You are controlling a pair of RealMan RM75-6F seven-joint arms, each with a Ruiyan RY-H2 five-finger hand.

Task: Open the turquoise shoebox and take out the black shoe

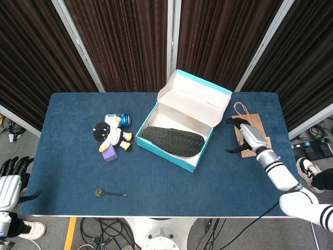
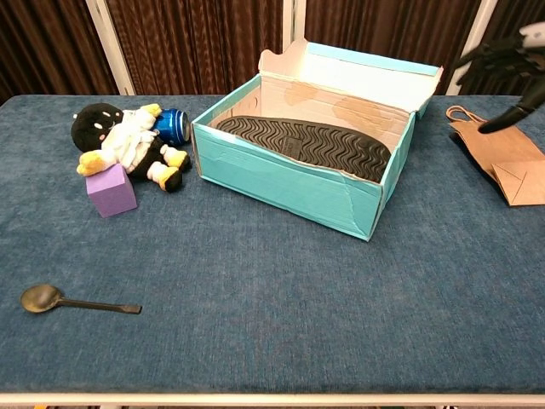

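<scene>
Turquoise shoebox [image 1: 183, 136] lid up, black shoe [image 1: 173, 141] sole-up inside, no legible writing, right hand [image 1: 248, 138] fingers spread, empty

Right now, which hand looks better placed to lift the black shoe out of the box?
The right hand, probably. It hovers open just beside the open turquoise shoebox, near the black shoe. The left hand is off past the table's far corner.

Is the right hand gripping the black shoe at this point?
No. The right hand hovers open above the brown paper bag, while the black shoe lies sole-up inside the turquoise shoebox.
</scene>
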